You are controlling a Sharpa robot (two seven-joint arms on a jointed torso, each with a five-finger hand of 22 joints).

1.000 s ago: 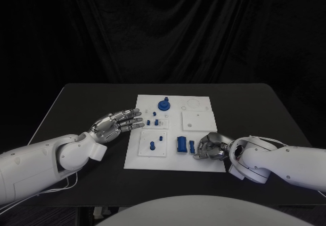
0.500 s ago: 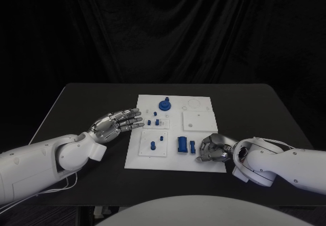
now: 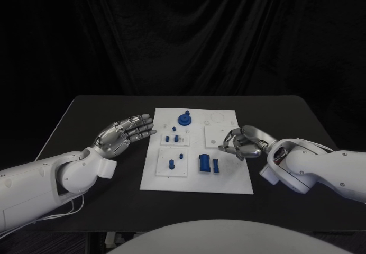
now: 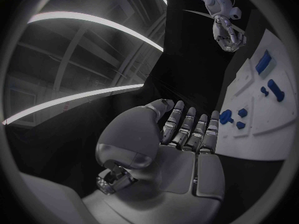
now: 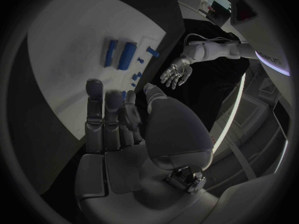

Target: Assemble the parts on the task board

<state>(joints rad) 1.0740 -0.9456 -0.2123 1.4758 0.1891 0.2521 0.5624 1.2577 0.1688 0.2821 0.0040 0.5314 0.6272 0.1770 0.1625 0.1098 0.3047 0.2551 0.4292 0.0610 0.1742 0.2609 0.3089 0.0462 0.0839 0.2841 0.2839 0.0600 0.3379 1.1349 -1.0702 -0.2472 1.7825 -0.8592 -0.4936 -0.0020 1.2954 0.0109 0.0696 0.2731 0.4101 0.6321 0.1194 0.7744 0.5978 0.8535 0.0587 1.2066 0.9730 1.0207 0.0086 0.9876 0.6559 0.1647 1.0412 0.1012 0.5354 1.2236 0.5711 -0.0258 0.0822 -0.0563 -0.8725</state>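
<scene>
The task board [image 3: 197,182] lies flat in the middle of the black counter [image 3: 91,111], and the blue parts sit scattered over it: a round knobbed piece [image 3: 184,118] at the far side, a cluster of small pegs [image 3: 172,137] left of centre, another peg pair [image 3: 176,160] nearer, and two upright-lying blocks [image 3: 206,163] close to the near middle.

The left hand [image 3: 122,134] hovers off the board's left edge, palm turned down, fingers straight and close together, holding nothing. The right hand [image 3: 243,142] hangs over the board's right part, fingers curled inward; I cannot make out anything between them, so whether it carries a small piece I cannot tell.

These parts look like hard moulded plastic: light, stiff, smooth-faced, likely to skid on the white plate if nudged sideways. The pegs are small enough that a pinch between thumb and one fingertip across the shaft seems the sensible hold. The larger blocks would want a grip across their long flat sides. The knobbed piece offers its raised stem. Nothing here looks fragile, but light pieces tip easily.
</scene>
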